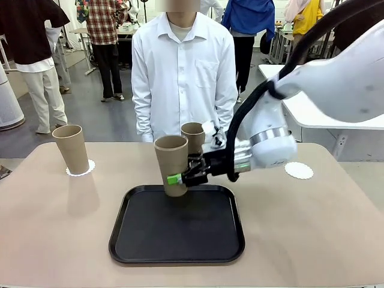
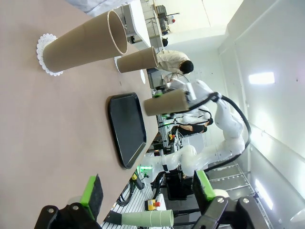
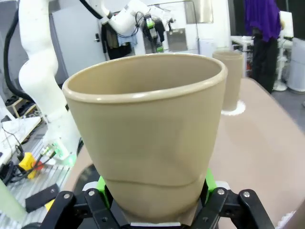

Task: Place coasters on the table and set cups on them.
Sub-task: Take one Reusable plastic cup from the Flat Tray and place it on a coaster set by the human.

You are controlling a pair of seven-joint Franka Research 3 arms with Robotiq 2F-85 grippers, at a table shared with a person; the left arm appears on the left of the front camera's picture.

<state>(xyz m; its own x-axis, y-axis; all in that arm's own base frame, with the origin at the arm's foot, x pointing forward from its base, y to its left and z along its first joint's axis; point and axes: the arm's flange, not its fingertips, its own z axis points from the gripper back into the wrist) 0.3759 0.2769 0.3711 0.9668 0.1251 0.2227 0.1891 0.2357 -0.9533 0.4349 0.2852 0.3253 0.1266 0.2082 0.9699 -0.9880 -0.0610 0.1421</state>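
Cup (image 1: 171,164) sits mid-frame above the tray's (image 1: 176,252) top edge, clamped low between the right gripper's (image 1: 180,178) pads; left gripper (image 2: 147,191) gapes.

The tray (image 1: 144,240) has bare room on its near half. The right gripper (image 1: 183,175) holds a cup (image 1: 171,163) over the tray's far edge, with another cup (image 1: 194,137) close behind, so that spot is crowded. A third cup (image 1: 71,148) blocks the far left corner. The table (image 1: 54,228) is open on both near sides.
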